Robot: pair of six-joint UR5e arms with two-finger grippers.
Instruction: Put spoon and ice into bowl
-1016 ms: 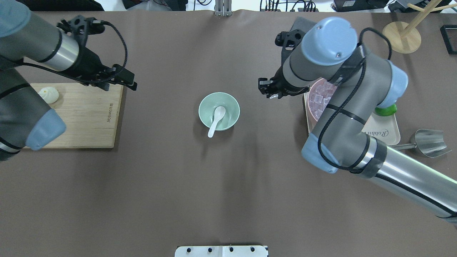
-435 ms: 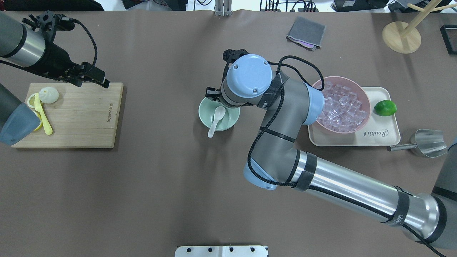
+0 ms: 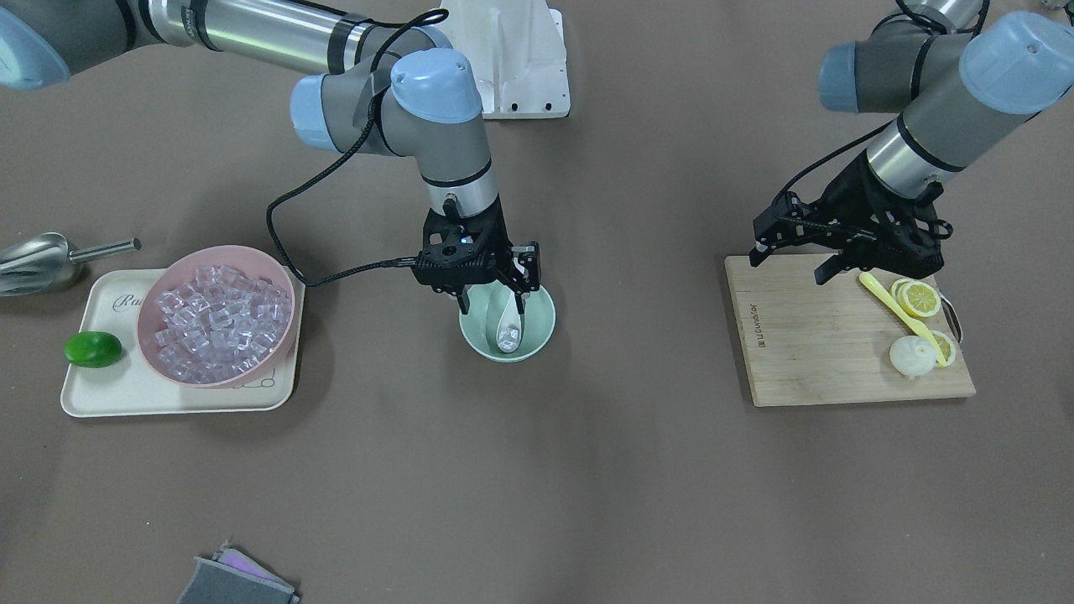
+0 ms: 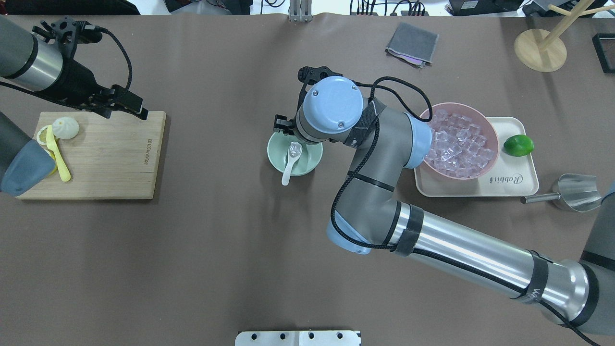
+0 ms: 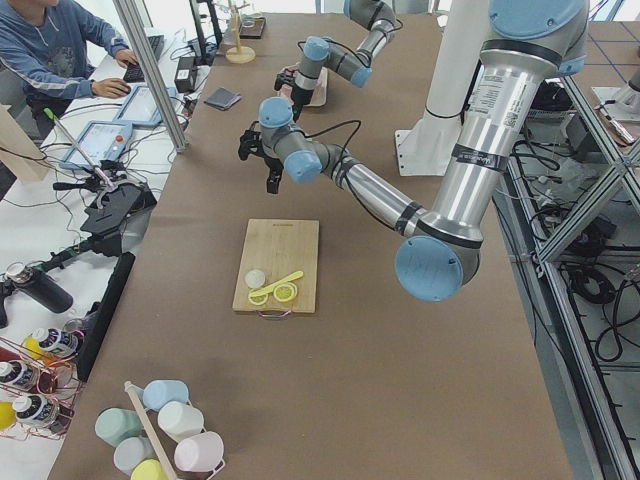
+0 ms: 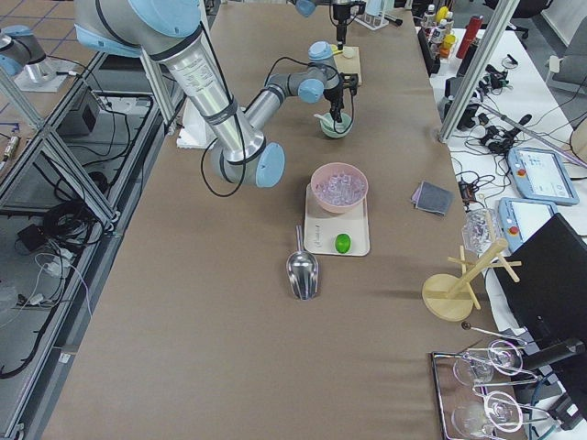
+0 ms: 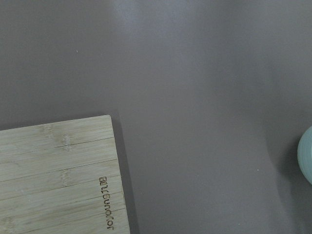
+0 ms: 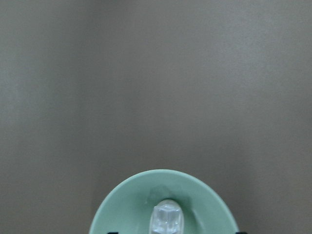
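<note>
A brown matte surface (image 4: pixel 192 269) fills the overhead view from edge to edge. Near its centre sits the mint-green bowl (image 4: pixel 272 154). The white spoon (image 4: pixel 287 172) lies in it with its handle over the lower rim, and one clear ice cube (image 4: pixel 294 152) rests in the spoon's scoop. The right fingers (image 3: pixel 527 273) hang just above the bowl, spread wide and gripping nothing. At upper left the left fingers (image 4: pixel 132 103) are parted too — empty, over the upper right corner of a wooden cutting board (image 4: pixel 110 163). At the right, a cream tray (image 4: pixel 526 168) carries a pink bowl (image 4: pixel 496 137) of ice and a lime (image 4: pixel 519 145); a metal scoop (image 4: pixel 579 192) lies just beside it. In the side view from the left, a person (image 5: pixel 40 50) sits at a desk in the upper left corner — beyond an aluminium post (image 5: pixel 150 78).
</note>
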